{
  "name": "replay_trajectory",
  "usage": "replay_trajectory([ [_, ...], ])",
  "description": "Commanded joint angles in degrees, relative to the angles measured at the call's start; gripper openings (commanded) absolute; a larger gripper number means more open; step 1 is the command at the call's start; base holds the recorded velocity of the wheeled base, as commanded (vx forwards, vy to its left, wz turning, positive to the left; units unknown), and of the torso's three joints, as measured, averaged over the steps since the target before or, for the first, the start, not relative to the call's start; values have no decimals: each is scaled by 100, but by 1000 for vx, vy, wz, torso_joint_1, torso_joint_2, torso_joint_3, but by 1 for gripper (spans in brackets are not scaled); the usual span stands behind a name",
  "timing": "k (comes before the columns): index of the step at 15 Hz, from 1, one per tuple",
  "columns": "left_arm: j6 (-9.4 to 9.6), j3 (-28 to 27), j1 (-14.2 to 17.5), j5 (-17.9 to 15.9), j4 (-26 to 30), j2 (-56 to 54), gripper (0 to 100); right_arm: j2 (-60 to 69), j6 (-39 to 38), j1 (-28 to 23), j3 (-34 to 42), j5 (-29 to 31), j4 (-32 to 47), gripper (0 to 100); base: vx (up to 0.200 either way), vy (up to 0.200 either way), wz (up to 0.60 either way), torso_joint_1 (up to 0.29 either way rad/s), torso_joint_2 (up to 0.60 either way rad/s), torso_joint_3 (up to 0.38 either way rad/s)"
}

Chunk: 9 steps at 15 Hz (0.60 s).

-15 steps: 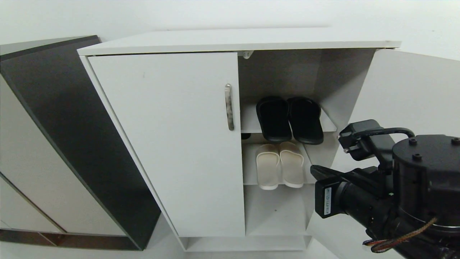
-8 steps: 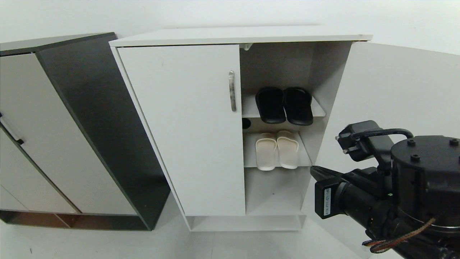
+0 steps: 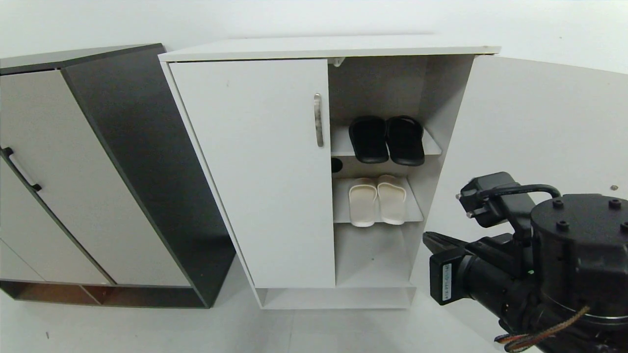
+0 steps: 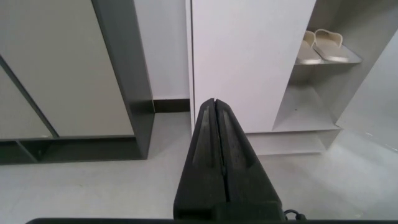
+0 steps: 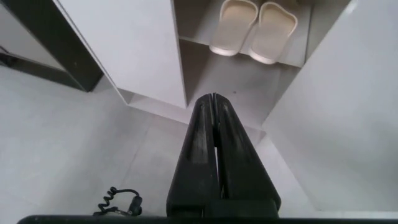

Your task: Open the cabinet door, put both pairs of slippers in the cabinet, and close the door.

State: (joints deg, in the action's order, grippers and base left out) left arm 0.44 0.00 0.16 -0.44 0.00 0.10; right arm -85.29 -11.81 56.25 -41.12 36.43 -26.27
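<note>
Left pincer [image 4: 214, 101] and right pincer [image 5: 214, 96] both clenched, empty; closed left door [image 3: 255, 166] hides half the cabinet [image 3: 324, 47] interior

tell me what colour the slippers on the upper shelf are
The upper slippers are black, clearest in the head view.

In the white cabinet [image 3: 324, 46], the bottom compartment [image 3: 373, 255] lies free; black slide slippers [image 3: 386, 139] and cream slide slippers [image 3: 377, 200] fill the shelves above, seemingly fully. The shut left door [image 3: 260, 166] blocks the rest.
</note>
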Motion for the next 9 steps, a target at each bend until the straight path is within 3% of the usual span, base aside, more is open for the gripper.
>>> replay_trajectory([
  [1, 0, 0, 2, 0, 0, -1, 0, -23, 39, 0, 130, -39, -106, 0, 0, 0, 0, 0, 0, 0],
  [9, 0, 0, 2, 0, 0, -1, 0, -6, 56, -70, 139, -65, -141, 0, 0, 0, 0, 0, 0, 0],
])
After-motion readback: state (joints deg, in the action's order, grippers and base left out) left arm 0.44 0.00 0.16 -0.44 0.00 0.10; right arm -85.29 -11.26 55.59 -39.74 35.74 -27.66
